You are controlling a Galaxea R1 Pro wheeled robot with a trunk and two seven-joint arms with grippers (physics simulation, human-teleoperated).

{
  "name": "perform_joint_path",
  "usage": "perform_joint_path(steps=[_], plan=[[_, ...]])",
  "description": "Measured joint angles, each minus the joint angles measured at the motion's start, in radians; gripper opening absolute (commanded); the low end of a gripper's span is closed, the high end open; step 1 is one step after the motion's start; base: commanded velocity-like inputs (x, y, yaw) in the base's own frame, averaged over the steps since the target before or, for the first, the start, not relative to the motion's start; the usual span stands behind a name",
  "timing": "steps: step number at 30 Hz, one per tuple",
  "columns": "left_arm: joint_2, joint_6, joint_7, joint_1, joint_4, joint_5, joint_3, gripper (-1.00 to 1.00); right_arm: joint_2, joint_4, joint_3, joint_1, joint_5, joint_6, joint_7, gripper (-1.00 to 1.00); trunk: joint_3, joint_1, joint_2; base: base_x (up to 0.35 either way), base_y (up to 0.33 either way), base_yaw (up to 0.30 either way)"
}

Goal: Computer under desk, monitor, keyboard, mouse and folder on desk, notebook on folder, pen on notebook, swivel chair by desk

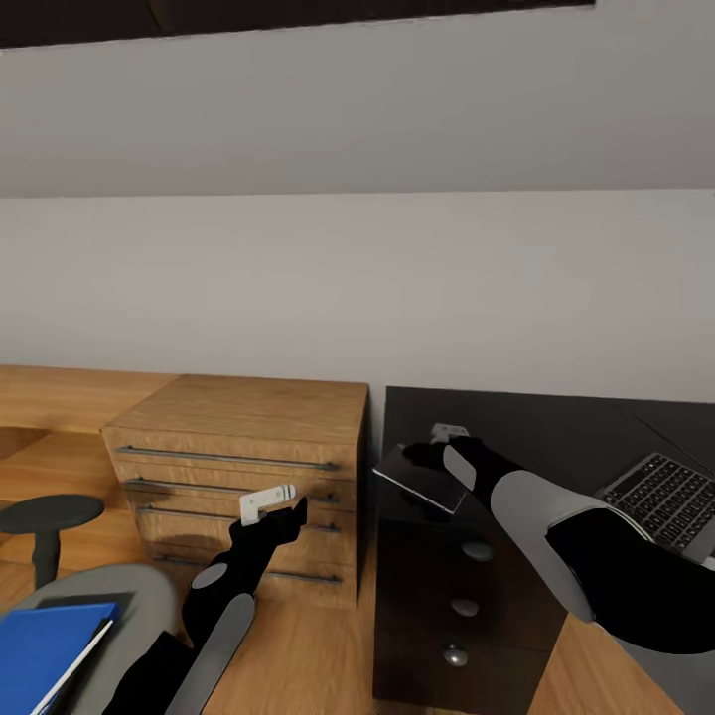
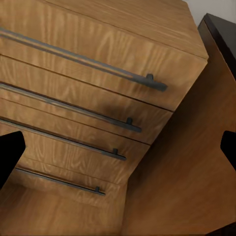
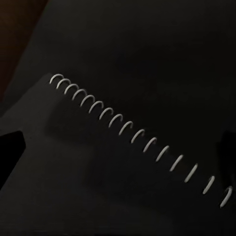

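Reaching my right fingers over the thin dark spiral-bound notebook at the glossy black worktop edge, above the black drawer cabinet; fingers spread, nothing clamped. Left fingers apart before the light-wood drawer chest. Bright blue flat folder on grey padded swivel chair. Silver-grey keyboard on worktop.

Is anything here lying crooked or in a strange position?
Yes. The thin dark spiral-bound notebook lies at the corner of the glossy black desk, turned askew, and one corner juts past the edge toward the light-wood drawer chest. The right pincer hovers over it. The bright blue folder lies on the grey swivel chair.
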Motion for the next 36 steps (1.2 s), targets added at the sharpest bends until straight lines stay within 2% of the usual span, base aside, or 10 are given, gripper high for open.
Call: perform_joint_path(steps=[30,36], plan=[[0.0,0.0,0.0,0.0,0.0,0.0,0.0,1.0,0.0,0.001,-0.003,0.0,-0.002,-0.002,0.001,1.0,0.0,0.0,0.0,-0.191,0.001,0.0],[0.0,0.001,0.0,0.0,0.0,0.001,-0.001,1.0,0.0,0.001,-0.004,0.0,-0.002,-0.003,0.001,1.0,0.0,0.0,0.0,-0.075,0.0,0.0]])
